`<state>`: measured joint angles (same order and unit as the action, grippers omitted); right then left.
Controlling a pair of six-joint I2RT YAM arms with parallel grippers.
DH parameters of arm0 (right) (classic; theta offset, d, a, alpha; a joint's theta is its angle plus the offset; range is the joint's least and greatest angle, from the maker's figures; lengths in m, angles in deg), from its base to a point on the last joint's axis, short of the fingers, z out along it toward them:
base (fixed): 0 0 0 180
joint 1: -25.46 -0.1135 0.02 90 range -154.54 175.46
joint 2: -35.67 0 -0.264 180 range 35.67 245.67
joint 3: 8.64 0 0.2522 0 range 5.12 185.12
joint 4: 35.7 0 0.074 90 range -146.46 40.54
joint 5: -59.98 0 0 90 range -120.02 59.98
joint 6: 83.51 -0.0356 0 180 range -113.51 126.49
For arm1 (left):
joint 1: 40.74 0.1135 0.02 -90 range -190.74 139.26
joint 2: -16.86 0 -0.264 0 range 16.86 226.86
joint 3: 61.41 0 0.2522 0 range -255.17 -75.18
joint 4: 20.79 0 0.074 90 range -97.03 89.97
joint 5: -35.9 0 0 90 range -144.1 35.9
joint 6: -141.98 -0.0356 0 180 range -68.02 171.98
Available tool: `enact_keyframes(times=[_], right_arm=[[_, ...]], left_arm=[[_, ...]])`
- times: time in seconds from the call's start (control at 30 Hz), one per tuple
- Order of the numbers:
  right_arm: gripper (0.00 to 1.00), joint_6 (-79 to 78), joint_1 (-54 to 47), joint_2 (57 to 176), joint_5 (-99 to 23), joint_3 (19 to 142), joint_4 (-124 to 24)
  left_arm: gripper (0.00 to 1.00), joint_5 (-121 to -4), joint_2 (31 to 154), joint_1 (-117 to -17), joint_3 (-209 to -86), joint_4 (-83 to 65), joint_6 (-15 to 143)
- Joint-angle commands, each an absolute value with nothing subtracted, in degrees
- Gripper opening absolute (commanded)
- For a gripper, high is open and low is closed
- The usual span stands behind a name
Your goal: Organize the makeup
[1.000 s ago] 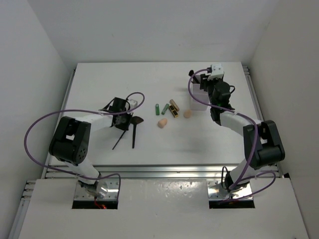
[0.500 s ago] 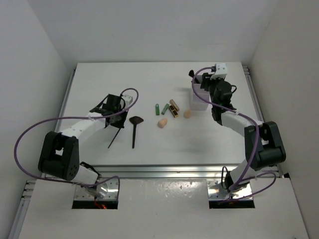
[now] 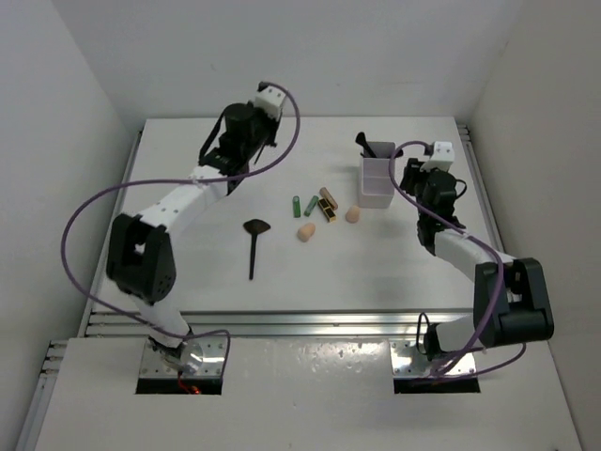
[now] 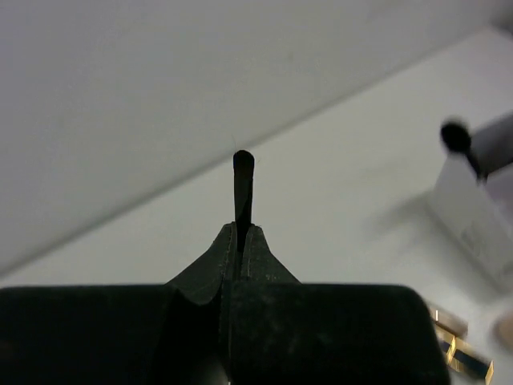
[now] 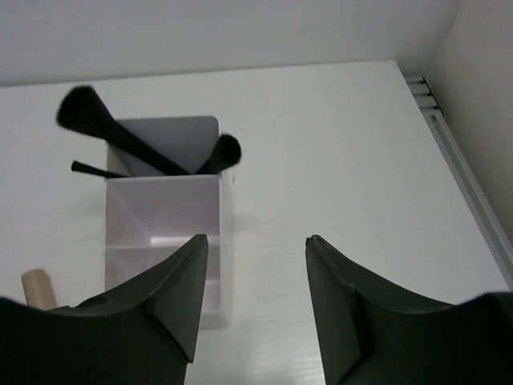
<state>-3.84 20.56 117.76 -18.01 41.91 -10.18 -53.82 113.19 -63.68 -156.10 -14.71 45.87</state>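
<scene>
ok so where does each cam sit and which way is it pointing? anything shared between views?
Top: fixed above and behind the arms, looking down on the table; both arms and their bases show.
Left wrist: on the raised left arm, looking along the left gripper, shut on a thin black stick, toward a wall.
Right wrist: low over the table, looking past the open right gripper at the white box holding brushes.
Shared: all three show the white box.

the left arm point(image 3: 178, 202) and right arm point(image 3: 462, 249) are white links joined by black joint housings point(image 3: 141, 268). a purple cable point(image 3: 66, 246) loops off each, bulging toward 9 o'clock on the left one. white camera blocks point(image 3: 272, 97) cap the wrists; the fingers point(image 5: 180, 281) are matte black wedges.
</scene>
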Motion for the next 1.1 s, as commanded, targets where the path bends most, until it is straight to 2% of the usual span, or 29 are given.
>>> enact_keyframes(times=[0.0,0.13,0.33,0.57,1.07], right_arm=[[0.53,-4.1,21.6,112.6,-17.3,40.3,-13.3],[0.53,-4.5,22.0,106.8,-17.5,38.5,-19.2],[0.53,-5.4,22.6,100.6,-17.6,36.8,-28.7],[0.53,-4.3,23.0,96.1,-18.8,37.1,-38.7],[0.53,-3.4,29.2,95.7,-25.3,37.2,-43.0]], left_arm=[[0.0,-56.5,123.2,-66.3,-166.4,-33.6,44.9],[0.0,-60.5,137.0,-70.5,-177.6,-48.2,45.7],[0.0,-60.3,149.6,-75.1,-185.6,-71.9,44.2],[0.0,-53.6,158.3,-78.2,-195.8,-76.6,48.6],[0.0,-48.5,164.9,-84.2,-199.6,-70.0,53.7]])
